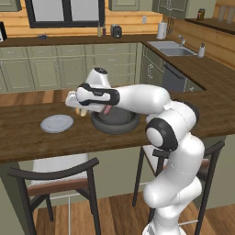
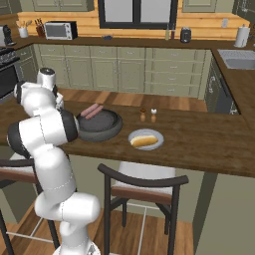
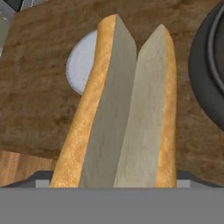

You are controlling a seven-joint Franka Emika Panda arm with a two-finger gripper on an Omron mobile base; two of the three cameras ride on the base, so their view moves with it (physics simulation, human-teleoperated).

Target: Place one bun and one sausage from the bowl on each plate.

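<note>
My gripper point(image 1: 79, 109) is shut on a split golden bun point(image 3: 127, 109) and holds it above the wooden counter, between the dark bowl point(image 1: 115, 123) and an empty pale plate point(image 1: 57, 123). In the hand view the bun hides the fingertips; the empty plate point(image 3: 80, 61) lies behind it and the bowl's rim point(image 3: 202, 70) is at the right. From the right base view, two sausages point(image 2: 92, 110) rest in the bowl point(image 2: 99, 127). To the right of that bowl, the second plate point(image 2: 145, 140) carries a bun point(image 2: 144, 141).
Salt and pepper shakers point(image 2: 148, 115) stand behind the second plate. Two dark chairs point(image 1: 59, 176) are tucked under the counter's near edge. A sink point(image 1: 172, 48) sits on the far counter at the right.
</note>
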